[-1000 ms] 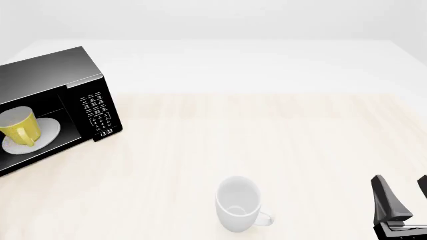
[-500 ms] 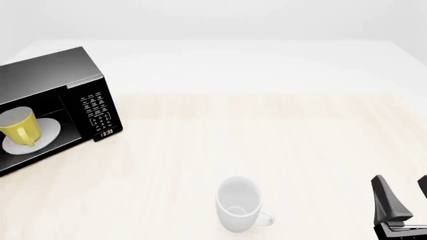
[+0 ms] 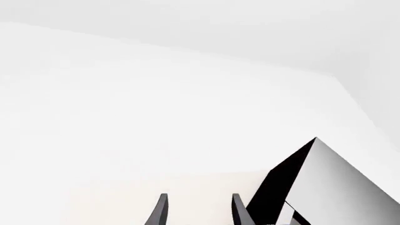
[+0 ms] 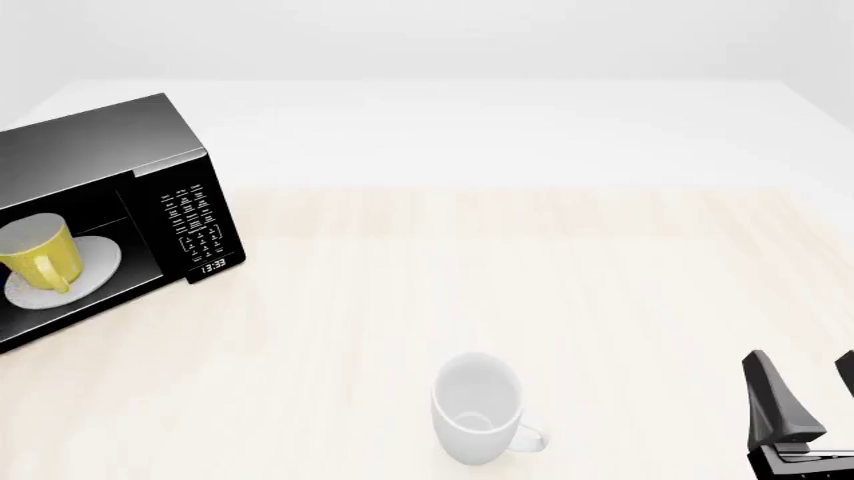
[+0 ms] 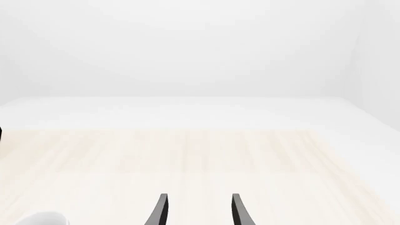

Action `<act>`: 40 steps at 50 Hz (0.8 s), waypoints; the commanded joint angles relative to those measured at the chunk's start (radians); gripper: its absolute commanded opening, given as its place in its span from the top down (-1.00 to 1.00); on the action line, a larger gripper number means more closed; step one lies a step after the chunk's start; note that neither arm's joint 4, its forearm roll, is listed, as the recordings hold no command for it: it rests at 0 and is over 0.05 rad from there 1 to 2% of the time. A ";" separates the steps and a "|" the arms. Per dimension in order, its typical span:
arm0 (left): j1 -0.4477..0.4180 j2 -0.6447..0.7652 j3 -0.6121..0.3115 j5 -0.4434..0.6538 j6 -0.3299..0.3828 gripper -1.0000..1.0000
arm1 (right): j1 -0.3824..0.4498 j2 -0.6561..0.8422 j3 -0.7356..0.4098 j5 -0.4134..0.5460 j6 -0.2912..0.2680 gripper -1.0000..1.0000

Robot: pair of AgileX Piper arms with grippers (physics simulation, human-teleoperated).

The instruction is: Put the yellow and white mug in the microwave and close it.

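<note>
The black microwave (image 4: pixel 127 170) stands at the table's far left with its cavity open to the front. The door does not show in the front view. The yellow and white mug (image 4: pixel 38 250) stands upright on the round white turntable plate (image 4: pixel 96 265) inside, handle toward the front. My left gripper (image 3: pixel 199 195) shows only in its wrist view, open and empty, beside a black and grey corner of the microwave (image 3: pixel 325 187). My right gripper (image 4: pixel 802 355) is open and empty at the front right corner; it also shows in the right wrist view (image 5: pixel 198 194).
A larger all-white mug (image 4: pixel 477 408) stands upright near the front middle of the table, handle to the right, left of my right gripper. Its rim shows in the right wrist view (image 5: pixel 40 219). The keypad (image 4: pixel 194 215) faces front.
</note>
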 commanded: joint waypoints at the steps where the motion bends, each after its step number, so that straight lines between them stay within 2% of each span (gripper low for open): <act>1: 0.122 0.172 0.085 -0.147 0.009 -1.00 | 0.000 -0.001 0.000 0.000 0.000 -1.00; 12: 0.201 0.374 0.108 -0.253 0.056 -1.00 | 0.000 -0.001 0.000 0.000 0.000 -1.00; 21: 0.235 0.447 0.130 -0.312 0.099 -1.00 | 0.000 -0.001 0.000 0.000 0.000 -1.00; 40: 0.194 0.517 0.190 -0.353 0.176 -1.00 | 0.000 -0.001 0.000 0.000 0.000 -1.00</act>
